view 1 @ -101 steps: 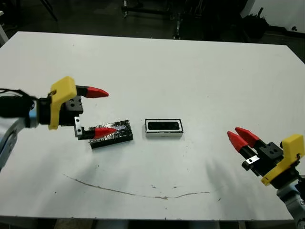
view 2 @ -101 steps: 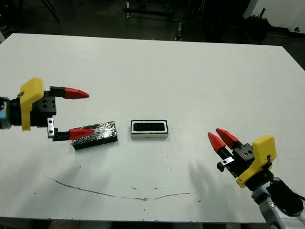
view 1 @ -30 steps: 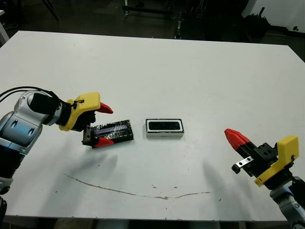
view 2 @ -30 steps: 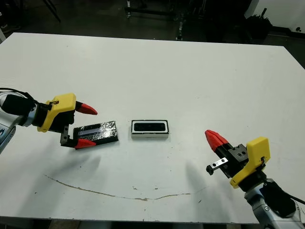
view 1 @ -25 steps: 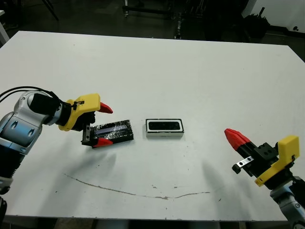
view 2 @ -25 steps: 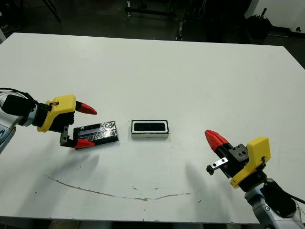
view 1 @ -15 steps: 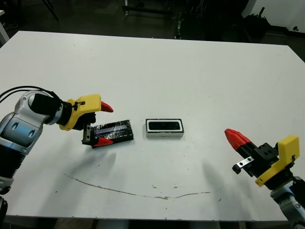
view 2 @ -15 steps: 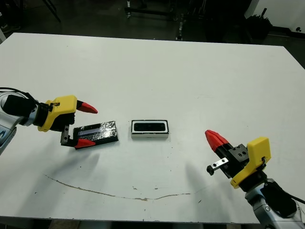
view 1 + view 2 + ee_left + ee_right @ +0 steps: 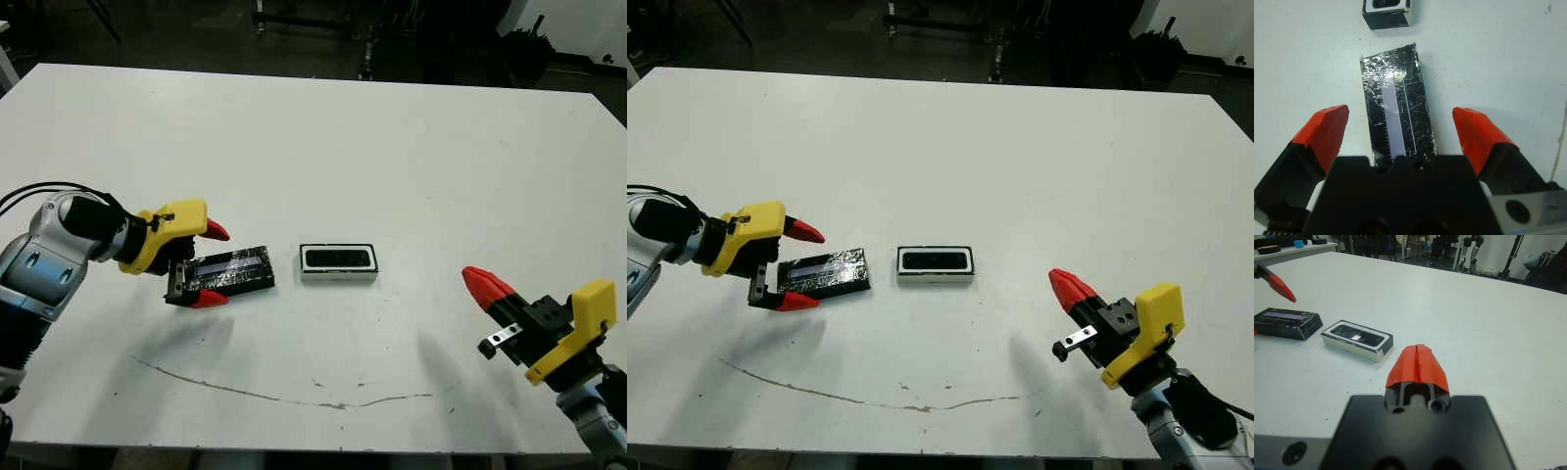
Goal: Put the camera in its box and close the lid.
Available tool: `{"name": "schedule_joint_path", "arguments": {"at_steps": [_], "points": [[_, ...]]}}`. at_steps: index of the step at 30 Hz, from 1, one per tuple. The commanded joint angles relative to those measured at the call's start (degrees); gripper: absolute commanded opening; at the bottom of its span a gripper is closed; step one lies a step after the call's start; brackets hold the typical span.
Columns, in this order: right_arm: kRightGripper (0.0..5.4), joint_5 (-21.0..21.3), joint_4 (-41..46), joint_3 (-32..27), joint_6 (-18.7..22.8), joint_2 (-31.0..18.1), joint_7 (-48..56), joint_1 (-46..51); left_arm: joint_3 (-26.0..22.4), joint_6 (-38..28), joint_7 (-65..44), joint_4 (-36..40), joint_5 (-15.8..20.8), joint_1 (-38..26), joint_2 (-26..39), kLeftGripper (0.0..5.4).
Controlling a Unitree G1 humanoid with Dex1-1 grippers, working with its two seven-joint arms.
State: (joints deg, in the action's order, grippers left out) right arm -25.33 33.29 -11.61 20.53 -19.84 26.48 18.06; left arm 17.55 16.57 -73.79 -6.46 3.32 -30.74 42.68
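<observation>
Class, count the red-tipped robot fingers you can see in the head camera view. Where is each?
3: two on the left gripper, straddling the lid; one red tip shows on the right gripper, possibly two together.

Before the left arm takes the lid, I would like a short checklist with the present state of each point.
1. Left pincer open, one red finger on each long side of the lid: ok.
2. Fingers touching the lid: not ok; a gap shows on both sides.
3. Camera lying inside the box: ok.
4. Box apart from the lid, not under it: ok.
5. Right pincer shut, holding nothing, away from the box: ok.
6. Lid sitting on the box: not ok; it lies on the table.
</observation>
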Motion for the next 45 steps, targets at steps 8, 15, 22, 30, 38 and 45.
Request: {"name": "schedule_joint_path", "arguments": {"at_steps": [8, 15, 22, 30, 38, 45], "points": [[0.01, 0.2, 0.7, -0.4, -0.5, -1.1, 0.0, 1.3, 0.0, -1.6, 1.0, -0.6, -1.5, 2.0, 0.3, 5.40], [0.01, -0.7, 0.8, -0.5, 0.1, -1.1, -0.4, 1.4, 0.7, 0.3, -0.5, 1.2, -1.6, 1.9, 1.1, 5.40], [0.01, -0.5, 0.4, -0.5, -0.6, -1.0, -0.1, 1.5, 0.4, 4.2, -2.7, 0.6, -0.2, 1.4, 1.1, 5.40], [0.01, -0.3, 0.6, -0.5, -0.4, -1.2, -0.2, 1.6, 0.9, 2.5, -4.5, -1.0, -0.6, 0.5, 1.1, 5.40], [0.01, -0.4, 0.8, -0.5, -0.1, -1.1, -0.4, 1.4, 1.2, 3.4, -3.7, -0.5, -1.6, 0.4, 1.1, 5.40], [0.00, -1.2, 0.7, -0.6, 0.5, -1.0, -0.4, 1.1, 0.8, 8.2, -2.6, 0.9, -1.5, 0.6, 0.9, 5.25]]}}
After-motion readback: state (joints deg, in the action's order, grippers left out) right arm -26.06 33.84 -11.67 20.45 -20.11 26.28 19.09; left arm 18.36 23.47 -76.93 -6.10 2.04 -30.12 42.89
